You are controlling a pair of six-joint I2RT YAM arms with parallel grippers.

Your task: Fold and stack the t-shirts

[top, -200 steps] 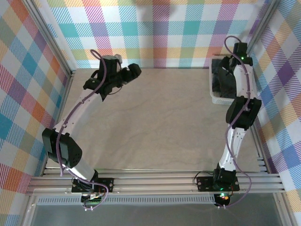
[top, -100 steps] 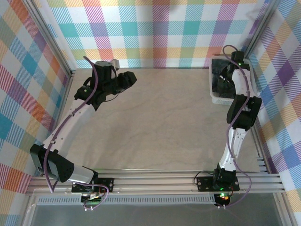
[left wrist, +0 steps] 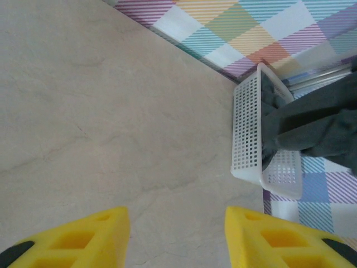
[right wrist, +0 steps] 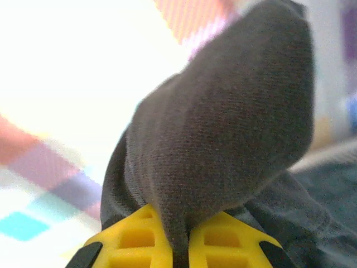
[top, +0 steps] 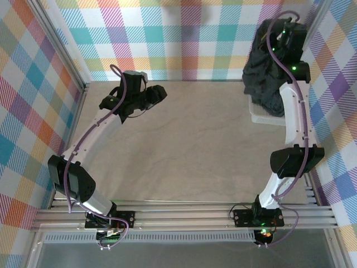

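R gripper (right wrist: 179, 240): yellow fingers (right wrist: 134, 245) seen pinched tight on a fold of dark grey t-shirt (right wrist: 223, 128); cloth bunched above the tips, no gap btwn them.

From the top cam, the t-shirt (top: 262, 72) is held high at the far R corner, hanging in a wrinkled bunch w/ its lower end over the white lattice basket (top: 259, 114). Whether the hem touches the basket can't be told.

From the L wrist cam, the same t-shirt (left wrist: 318, 128) is seen draping down into the basket (left wrist: 248, 134); more dark cloth (left wrist: 271, 100) is noted inside it.

L gripper (left wrist: 177, 234): fingers part open, nothing btwn them, bare table (left wrist: 83, 100) beneath. In the top cam it (top: 159, 94) is found at the far L of the table (top: 184, 145), near the plaid wall (top: 184, 39), well apart from the basket.
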